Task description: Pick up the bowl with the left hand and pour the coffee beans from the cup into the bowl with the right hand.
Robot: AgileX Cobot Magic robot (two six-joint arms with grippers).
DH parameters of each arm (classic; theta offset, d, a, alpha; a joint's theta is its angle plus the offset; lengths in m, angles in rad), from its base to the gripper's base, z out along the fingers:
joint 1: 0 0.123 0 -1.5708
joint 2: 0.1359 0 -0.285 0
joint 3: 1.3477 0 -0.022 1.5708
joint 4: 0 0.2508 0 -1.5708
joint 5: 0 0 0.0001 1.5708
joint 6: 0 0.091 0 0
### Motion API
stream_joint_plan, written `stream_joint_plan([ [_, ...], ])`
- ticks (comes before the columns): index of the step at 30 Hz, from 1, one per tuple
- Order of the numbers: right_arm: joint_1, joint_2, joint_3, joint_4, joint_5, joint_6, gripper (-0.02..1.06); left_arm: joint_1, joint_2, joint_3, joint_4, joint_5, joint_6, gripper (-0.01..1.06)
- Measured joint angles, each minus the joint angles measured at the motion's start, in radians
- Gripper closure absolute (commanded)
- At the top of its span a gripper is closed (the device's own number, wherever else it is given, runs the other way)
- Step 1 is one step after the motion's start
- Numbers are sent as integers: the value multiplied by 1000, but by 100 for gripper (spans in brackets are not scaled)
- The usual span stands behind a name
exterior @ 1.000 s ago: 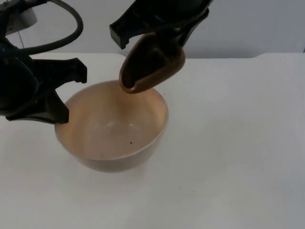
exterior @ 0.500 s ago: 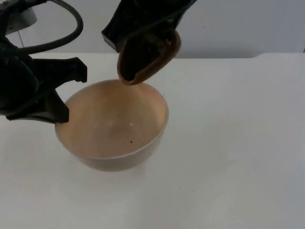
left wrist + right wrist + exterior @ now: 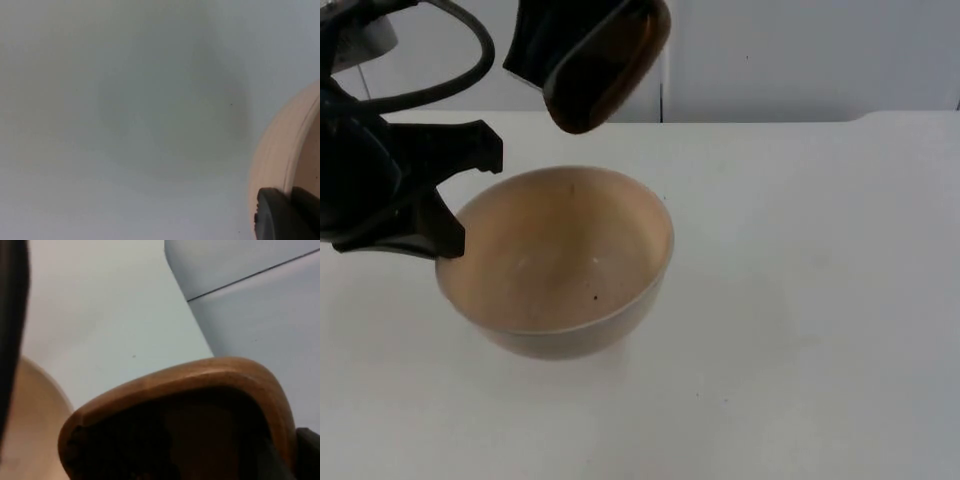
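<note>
Above the white table [image 3: 820, 300], right tool [image 3: 582, 62] clamped on tilted brown cup [image 3: 605, 65] over beige bowl [image 3: 555, 265], left tool [image 3: 445, 195] gripping bowl's rim, one dark bean [image 3: 595, 297] inside.

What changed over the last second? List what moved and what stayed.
The right gripper, shut on the cup, rose and drew back toward the wall, up and to the picture's left in the top view, so the cup's mouth is now higher above the bowl. The left gripper kept its grip on the bowl's rim; the bowl stayed in place above the table.
</note>
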Motion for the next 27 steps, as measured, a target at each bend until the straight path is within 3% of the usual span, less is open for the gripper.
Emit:
stream_joint_plan([
  [10,67,0,0,-162,2,-80,104,0,0,0,0,0,0,105],
  [22,131,0,0,-294,2,-163,104,0,0,0,0,0,0,105],
  [27,135,0,0,-311,2,-198,104,0,0,0,0,0,0,105],
])
